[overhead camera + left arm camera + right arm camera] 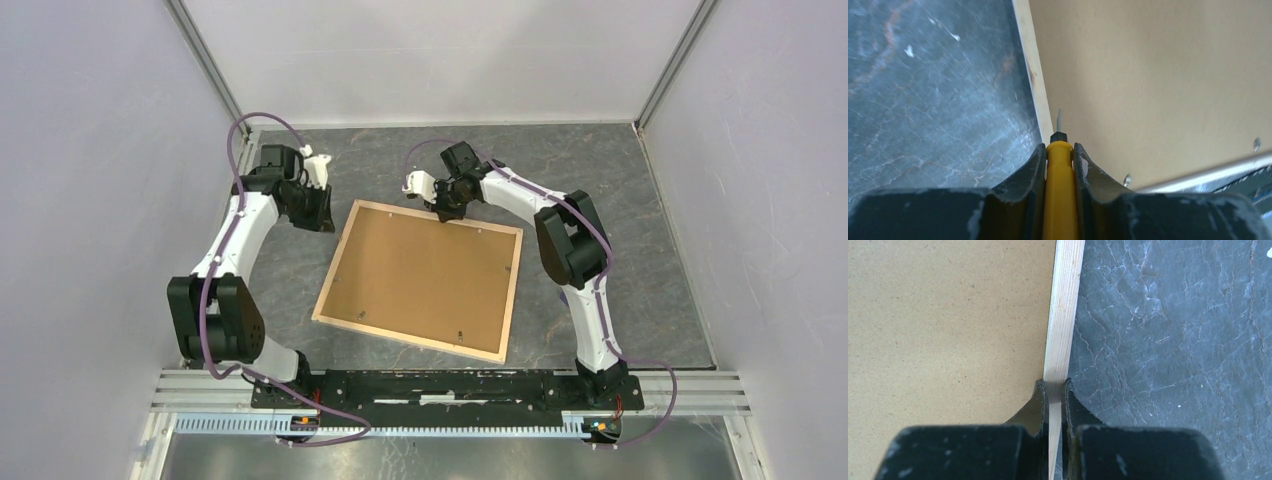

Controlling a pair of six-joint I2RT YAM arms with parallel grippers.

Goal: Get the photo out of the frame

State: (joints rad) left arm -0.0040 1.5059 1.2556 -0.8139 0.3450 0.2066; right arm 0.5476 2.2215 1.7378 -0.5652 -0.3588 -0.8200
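The frame (408, 338) lies face down mid-table, its pale wood edges surrounding the brown backing panel (420, 275). Small clips (1127, 179) show on its back. The photo is hidden under the backing. My left gripper (318, 212) is just left of the frame's far left corner. It is shut on a yellow screwdriver (1060, 190), whose metal tip (1059, 120) points along the inner side of the wood edge (1034, 75). My right gripper (445, 212) is at the far edge, shut on the wood rail (1063, 315) beside the backing (948, 315).
The table top (600, 180) is dark grey marbled. Pale enclosure walls (90, 200) stand left, right and behind. An aluminium rail (450, 385) carrying the arm bases runs along the near edge.
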